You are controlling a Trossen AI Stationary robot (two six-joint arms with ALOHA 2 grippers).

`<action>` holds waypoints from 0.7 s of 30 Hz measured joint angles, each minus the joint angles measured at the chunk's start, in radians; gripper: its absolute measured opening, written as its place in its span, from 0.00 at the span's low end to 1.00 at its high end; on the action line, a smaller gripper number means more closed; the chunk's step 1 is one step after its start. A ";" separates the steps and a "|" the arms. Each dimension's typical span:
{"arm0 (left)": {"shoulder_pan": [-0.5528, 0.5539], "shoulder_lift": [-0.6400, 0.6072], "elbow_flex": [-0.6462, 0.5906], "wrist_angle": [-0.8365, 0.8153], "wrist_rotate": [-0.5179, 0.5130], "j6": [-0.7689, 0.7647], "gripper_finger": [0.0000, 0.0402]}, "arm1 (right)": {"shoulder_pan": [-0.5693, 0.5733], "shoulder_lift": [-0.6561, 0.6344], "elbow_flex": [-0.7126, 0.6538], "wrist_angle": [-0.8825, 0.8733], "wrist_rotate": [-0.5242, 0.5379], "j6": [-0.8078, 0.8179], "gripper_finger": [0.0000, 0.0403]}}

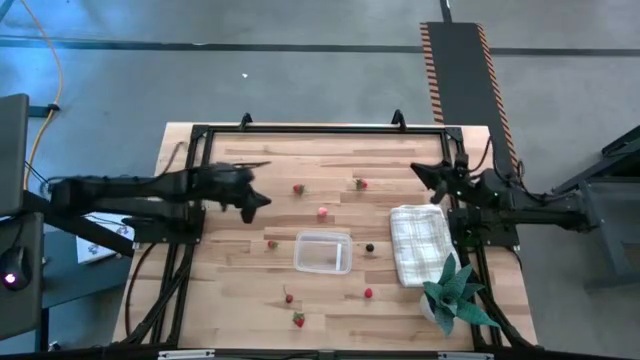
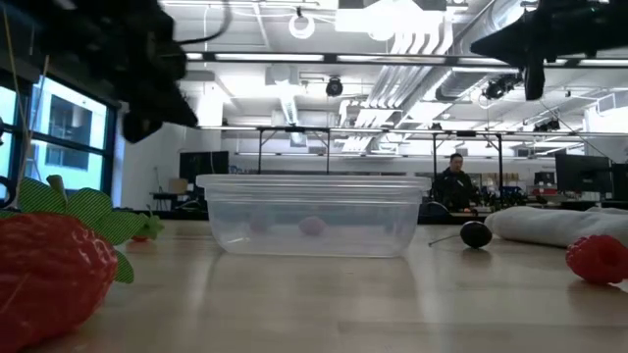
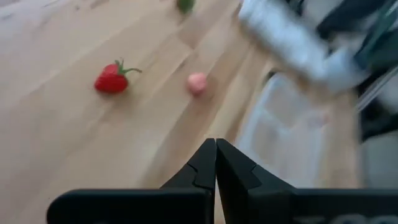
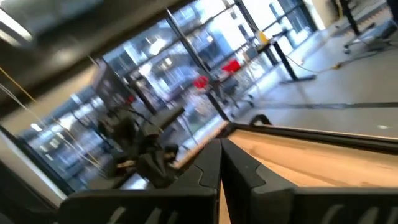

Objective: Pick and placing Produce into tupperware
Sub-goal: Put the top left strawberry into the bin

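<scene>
From my seat the left gripper hangs over the table's left half with its jaws pressed together on nothing; the left wrist view shows the two dark tips meeting with bare wood under them. Just ahead of it lies a strawberry, and a little past that the pinkish piece; both lie loose on the wood, within short reach of those tips. Nearer than the gripper, toward the front edge, a small piece lies beside the tupperware, and two more red ones lie lower still. The tupperware itself sits nearer than the left gripper and to its right, near the table's middle; looking down into it I see no fruit, and the pinkish blur in the low view I judge to be the piece behind it seen through the clear wall. To its right lie another strawberry, the dark berry and one red piece. The right gripper waits at the far right, jaws together, empty, beside the folded cloth. So by my reckoning nothing is placed yet; every piece remains to be picked, and the strawberry ahead of the left gripper looks the likeliest first.
</scene>
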 joint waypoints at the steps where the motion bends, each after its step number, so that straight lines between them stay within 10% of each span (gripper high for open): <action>1: 0.000 0.060 0.046 -0.018 0.001 0.058 0.00 | 0.000 0.032 0.033 -0.030 0.000 -0.001 0.00; 13: 0.000 0.612 0.641 -0.405 0.002 0.743 0.27 | 0.000 0.250 0.419 -0.445 0.001 -0.025 0.10; 21: 0.000 0.831 0.733 -0.467 -0.080 0.945 0.41 | 0.000 0.289 0.539 -0.543 -0.045 -0.028 0.15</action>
